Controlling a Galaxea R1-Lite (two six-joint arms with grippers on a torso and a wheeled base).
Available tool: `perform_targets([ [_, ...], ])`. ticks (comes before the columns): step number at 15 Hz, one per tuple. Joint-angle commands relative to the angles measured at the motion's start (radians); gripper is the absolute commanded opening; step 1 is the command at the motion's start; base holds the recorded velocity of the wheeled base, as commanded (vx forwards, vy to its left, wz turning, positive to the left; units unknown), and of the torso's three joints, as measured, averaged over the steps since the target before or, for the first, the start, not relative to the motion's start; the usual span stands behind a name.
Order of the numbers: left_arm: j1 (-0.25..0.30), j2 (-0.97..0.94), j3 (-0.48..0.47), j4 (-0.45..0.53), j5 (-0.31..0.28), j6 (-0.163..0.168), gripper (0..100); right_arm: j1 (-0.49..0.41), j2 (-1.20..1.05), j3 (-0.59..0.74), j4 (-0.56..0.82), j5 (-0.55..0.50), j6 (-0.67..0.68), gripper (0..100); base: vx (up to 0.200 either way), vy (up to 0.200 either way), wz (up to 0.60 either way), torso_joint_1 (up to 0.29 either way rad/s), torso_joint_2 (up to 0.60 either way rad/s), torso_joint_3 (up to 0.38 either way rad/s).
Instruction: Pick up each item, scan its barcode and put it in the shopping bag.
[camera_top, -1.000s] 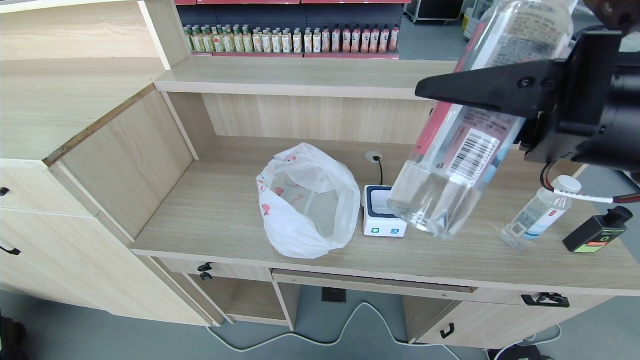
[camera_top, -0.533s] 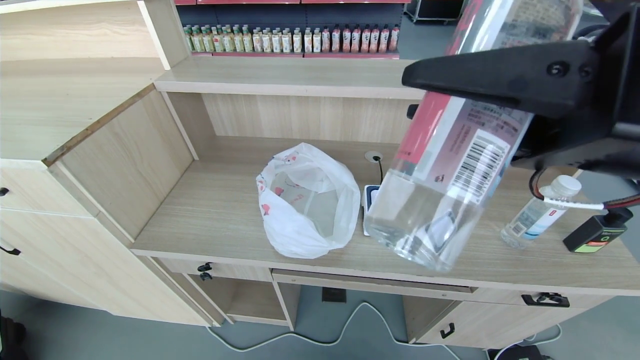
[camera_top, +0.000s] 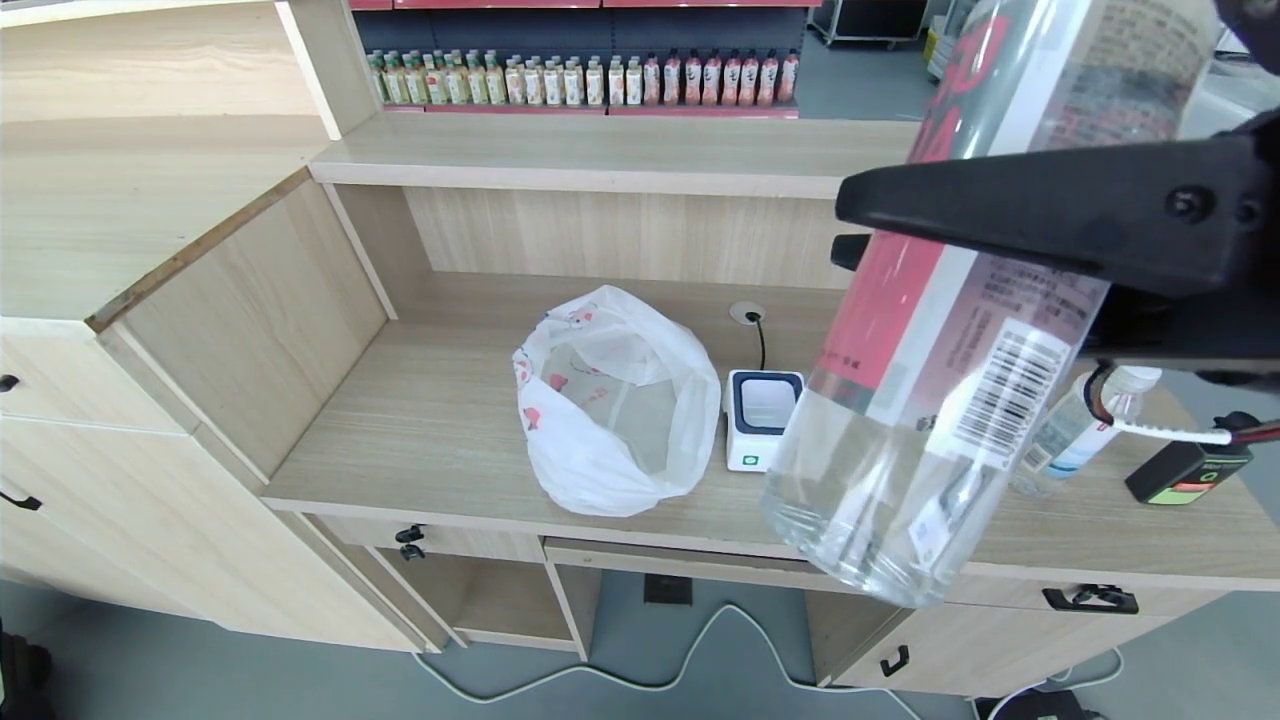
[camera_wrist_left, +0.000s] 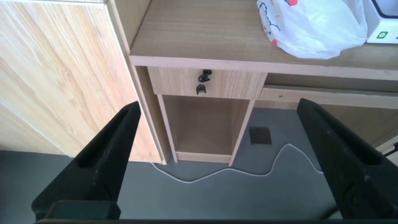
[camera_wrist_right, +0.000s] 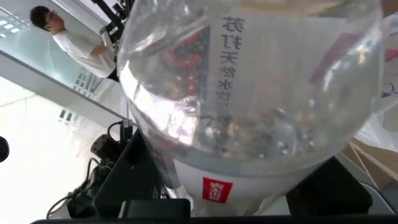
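In a shop, a wooden table (camera_top: 450, 420) is carrying the bag (camera_top: 610, 400) and scanner (camera_top: 762, 432). The right fingers (camera_top: 1000, 215) are clamping the bottle (camera_top: 930, 400) above the table's right, long axis tilting, base nearest the scanner, lower left. The left fingers (camera_wrist_left: 106, 155) are hanging wide.

I see the large clear bottle (camera_top: 900, 440) clamped in the right gripper (camera_top: 845, 228), aloft and tilted, base toward 7 o'clock, barcode facing me. White shopping bag (camera_top: 610, 400) sits open. Scanner (camera_top: 762, 418) is just beside it at 3 o'clock. Small bottle (camera_top: 1075, 430) and dark pump bottle (camera_top: 1185, 468) lie farther out at 3 o'clock.
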Motion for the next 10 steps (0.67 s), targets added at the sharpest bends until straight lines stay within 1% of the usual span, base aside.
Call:
perform_targets([
  [1,0.000,0.000,0.000,0.000,0.000,0.000,100,-0.006,-0.005,-0.008,0.000,0.001,-0.020,0,0.000,0.000,0.00,0.000,0.00,0.000],
  [2,-0.002,0.000,0.000,0.000,0.000,0.000,100,-0.043,-0.004,-0.008,0.000,-0.002,-0.059,0,0.000,0.000,0.00,0.000,0.00,0.000],
  [4,0.000,0.000,0.000,0.000,0.000,0.000,100,-0.187,-0.005,0.005,0.005,-0.008,-0.161,0,0.000,0.000,0.00,0.000,0.00,0.000],
  [5,0.000,0.000,0.000,0.000,0.000,0.000,100,-0.233,-0.007,0.009,0.007,-0.023,-0.174,0,0.000,0.000,0.00,0.000,0.00,0.000],
  [7,0.000,0.000,0.000,0.000,0.000,0.000,100,-0.356,-0.042,0.029,0.011,-0.048,-0.180,0,0.000,0.000,0.00,0.000,0.00,0.000],
  [8,0.000,0.000,0.000,0.000,0.000,0.000,100,-0.403,-0.065,0.051,0.011,-0.049,-0.201,0,0.000,0.000,0.00,0.000,0.00,0.000],
  [10,0.000,0.000,0.000,0.000,0.000,0.000,100,-0.532,-0.128,0.150,0.000,-0.051,-0.281,0,0.000,0.000,0.00,0.000,0.00,0.000],
])
